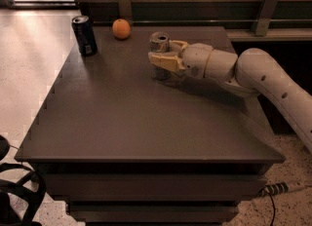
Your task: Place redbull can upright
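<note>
The redbull can (159,40) is slim and silver. It stands upright on the back middle of the dark table (122,122), with its open-tab top facing up. My gripper (160,55) reaches in from the right with one finger on each side of the can and is shut on its middle. The near finger (163,63) hides part of the can's body. The can's base appears to rest on or just above the tabletop.
A wider dark soda can (84,35) stands at the back left corner. An orange (121,28) lies at the back edge, left of the gripper. A rail with metal brackets (267,10) runs behind the table. A black object (14,191) sits on the floor at bottom left.
</note>
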Robot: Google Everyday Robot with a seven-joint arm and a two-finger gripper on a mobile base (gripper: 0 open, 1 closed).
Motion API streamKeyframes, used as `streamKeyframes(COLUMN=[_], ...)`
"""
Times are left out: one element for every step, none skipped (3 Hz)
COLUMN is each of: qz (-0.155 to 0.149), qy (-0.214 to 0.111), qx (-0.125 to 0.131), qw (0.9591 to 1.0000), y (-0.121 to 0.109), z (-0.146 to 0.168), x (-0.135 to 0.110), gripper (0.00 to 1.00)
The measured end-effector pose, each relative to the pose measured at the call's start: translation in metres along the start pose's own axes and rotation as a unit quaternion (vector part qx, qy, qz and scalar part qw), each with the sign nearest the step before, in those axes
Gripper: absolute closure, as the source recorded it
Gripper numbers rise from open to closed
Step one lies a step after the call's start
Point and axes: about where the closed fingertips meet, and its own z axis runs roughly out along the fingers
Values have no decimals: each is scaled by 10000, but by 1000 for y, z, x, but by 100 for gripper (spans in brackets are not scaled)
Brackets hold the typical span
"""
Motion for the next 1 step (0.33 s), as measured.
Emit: streamKeyframes(qz=[0], qy=[0], qx=[-1], qw=[10000], y=[0], z=[0], x=[-2], gripper=[89])
